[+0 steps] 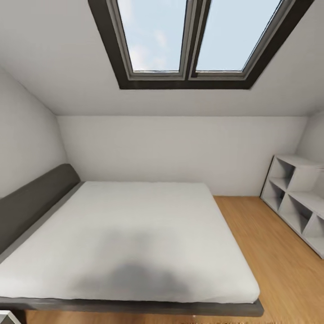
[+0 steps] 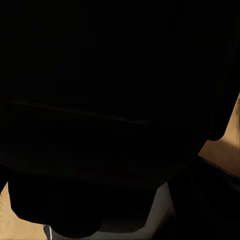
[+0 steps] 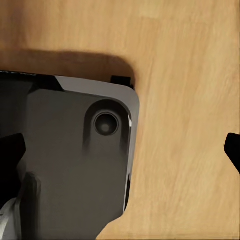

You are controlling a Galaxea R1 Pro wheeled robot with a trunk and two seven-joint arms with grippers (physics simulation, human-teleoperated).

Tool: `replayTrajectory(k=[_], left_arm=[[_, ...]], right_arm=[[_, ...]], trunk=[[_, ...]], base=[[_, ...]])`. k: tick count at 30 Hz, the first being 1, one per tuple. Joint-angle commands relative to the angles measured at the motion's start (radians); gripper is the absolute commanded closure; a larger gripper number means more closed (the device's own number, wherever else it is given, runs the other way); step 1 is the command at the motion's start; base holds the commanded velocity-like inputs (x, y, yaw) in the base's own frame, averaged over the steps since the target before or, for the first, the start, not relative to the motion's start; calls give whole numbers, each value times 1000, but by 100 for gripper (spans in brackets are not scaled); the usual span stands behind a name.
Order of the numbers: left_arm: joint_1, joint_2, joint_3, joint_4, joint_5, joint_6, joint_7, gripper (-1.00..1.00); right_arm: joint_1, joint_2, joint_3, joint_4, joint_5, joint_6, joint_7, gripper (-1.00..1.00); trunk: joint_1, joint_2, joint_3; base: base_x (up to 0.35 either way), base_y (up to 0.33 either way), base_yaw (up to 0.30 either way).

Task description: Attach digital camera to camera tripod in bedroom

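Head view is facing the grey-framed white-mattressed bed (image 1: 130, 238), pale cube shelf (image 1: 294, 202) standing beside it (robot likely searching); gripper states: cannot tell.

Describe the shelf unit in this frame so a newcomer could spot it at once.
Start from the large grey bed under the dark-framed skylight. Across the light wood floor to its right, the pale grey cube shelf stands at the wall, the only furniture with open compartments.
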Motion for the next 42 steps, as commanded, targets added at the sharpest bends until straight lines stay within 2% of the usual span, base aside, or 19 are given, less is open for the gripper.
replayTrajectory(k=[1,21,25,29,32,35,40,42], left_arm=[[-1,0,7,2,-12,-4,3,100],[-1,-4,10,-1,-20,-6,3,100],[-1,-38,8,-3,-22,-8,3,100],[-1,-53,6,-4,-22,-8,3,100],[-1,-50,6,-4,-18,-9,3,100],[-1,-33,6,-3,-11,-10,4,100],[-1,-18,7,-1,-8,-10,4,100],[-1,-15,8,-1,-6,-10,5,100]], right_arm=[[-2,-1,-8,3,9,-5,2,-100],[-2,1,-8,2,10,4,2,-100],[-2,13,-8,0,12,8,-2,-100],[-2,30,-8,-4,14,11,-7,-100],[-2,36,-10,-7,13,8,-9,-100],[-2,39,-12,-10,14,-4,-11,-100],[-2,37,-10,-12,14,-41,-13,-100],[-2,34,-9,-12,13,-52,-13,-100]], trunk=[[-4,6,2],[-80,146,64],[-96,174,77],[-111,202,89],[-123,223,99],[-134,244,108],[-153,279,124],[-153,279,124]], base=[[0,0,-292],[0,0,-292],[0,0,-292],[0,0,-292],[0,0,-292],[0,0,-292],[0,0,-292],[0,0,-292]])
